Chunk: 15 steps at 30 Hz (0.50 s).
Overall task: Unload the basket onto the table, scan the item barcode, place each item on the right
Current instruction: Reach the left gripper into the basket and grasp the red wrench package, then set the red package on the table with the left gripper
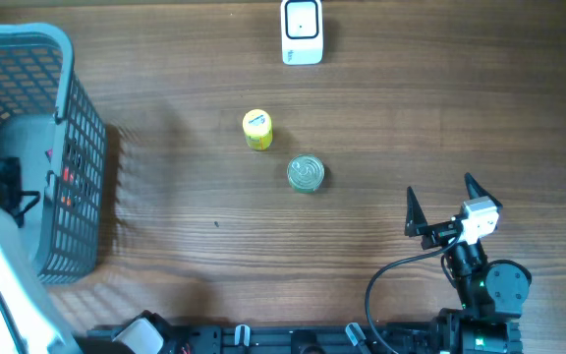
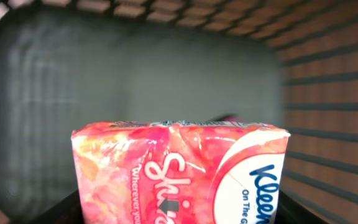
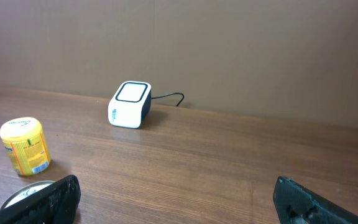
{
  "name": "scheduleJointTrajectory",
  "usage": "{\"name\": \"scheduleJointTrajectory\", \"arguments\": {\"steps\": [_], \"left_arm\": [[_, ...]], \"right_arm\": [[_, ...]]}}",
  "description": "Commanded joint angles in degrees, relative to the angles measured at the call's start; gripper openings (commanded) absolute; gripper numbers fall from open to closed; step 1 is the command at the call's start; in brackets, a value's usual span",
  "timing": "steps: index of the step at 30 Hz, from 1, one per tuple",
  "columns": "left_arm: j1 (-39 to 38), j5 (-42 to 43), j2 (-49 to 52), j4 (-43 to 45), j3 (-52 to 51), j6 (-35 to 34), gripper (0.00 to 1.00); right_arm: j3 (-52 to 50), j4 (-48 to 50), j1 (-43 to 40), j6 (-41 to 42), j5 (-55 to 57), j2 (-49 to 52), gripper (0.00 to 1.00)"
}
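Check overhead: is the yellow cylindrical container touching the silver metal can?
No, the yellow cylindrical container and the silver metal can stand apart, bare wooden table between them.

pink floral plastic-wrapped kleenex tissue pack [image 2: 179, 171] is held in left gripper above grey mesh basket's floor, printed face filling the left wrist view. white cube barcode scanner [image 1: 302, 31] with dark top window stands upright at far edge of wooden table [image 1: 185, 246].

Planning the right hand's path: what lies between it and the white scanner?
Only bare table between right hand and scanner, in overhead and right wrist views; can and yellow tub sit left.
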Motion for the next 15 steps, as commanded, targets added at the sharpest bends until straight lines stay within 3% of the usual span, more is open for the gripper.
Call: {"name": "scheduleJointTrajectory", "arguments": {"steps": [1,5,7,9,10,11,15], "left_arm": [[-0.15,15.54,-12.26,3.58,6.25,1.01,0.66],[-4.37,39.95,-21.29,17.57,6.8,0.24,0.67],[-12.57,43.32,-23.74,21.03,6.8,-2.03,0.68],[-22.12,43.32,-23.78,20.96,6.8,0.66,0.68],[-26.88,43.32,-23.37,20.76,6.78,4.28,0.69],[-37.35,42.84,-21.24,19.89,6.69,13.84,0.72],[-52.65,36.13,-13.35,12.72,6.69,29.42,0.69]], "right_arm": [[-0.07,0.28,-0.02,0.87,0.11,-0.26,1.0],[-0.07,0.28,-0.02,0.87,0.11,-0.26,1.0],[-0.07,0.28,-0.02,0.87,0.11,-0.26,1.0],[-0.07,0.28,-0.02,0.9,0.11,-0.26,1.0],[-0.07,0.28,-0.02,0.87,0.11,-0.26,1.0],[-0.07,0.28,-0.02,0.9,0.11,-0.26,1.0],[-0.07,0.28,-0.02,0.87,0.11,-0.26,1.0]]}}
